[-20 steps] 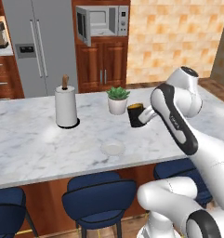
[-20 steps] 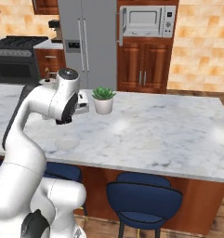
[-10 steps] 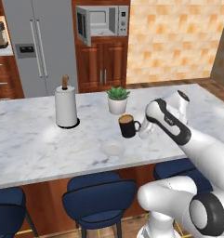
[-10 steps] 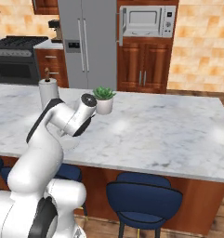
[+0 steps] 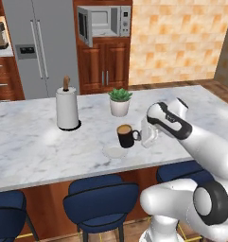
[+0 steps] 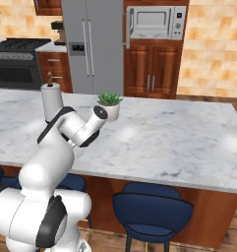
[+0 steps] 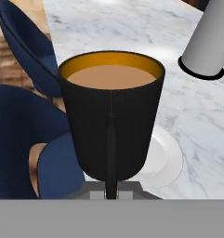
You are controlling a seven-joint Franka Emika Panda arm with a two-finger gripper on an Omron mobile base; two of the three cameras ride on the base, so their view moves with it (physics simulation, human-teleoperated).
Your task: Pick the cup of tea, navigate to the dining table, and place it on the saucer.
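Note:
The cup of tea is a black mug holding tan liquid. It hangs just above the dining table, close over the far right side of the saucer. My gripper reaches in from the right and is shut on the mug's handle. In the hand view the cup of tea stands upright with its handle pinched at the gripper. The pale saucer shows behind and below it. In the right base view my own arm hides the cup.
A paper towel roll and a potted plant stand farther back on the marble. Navy stools line the near edge. The fridge and a microwave are along the far wall.
The arm has carried the cup down and to the left, from beside the plant pot to just over the saucer. The gripper has stayed shut on the handle.

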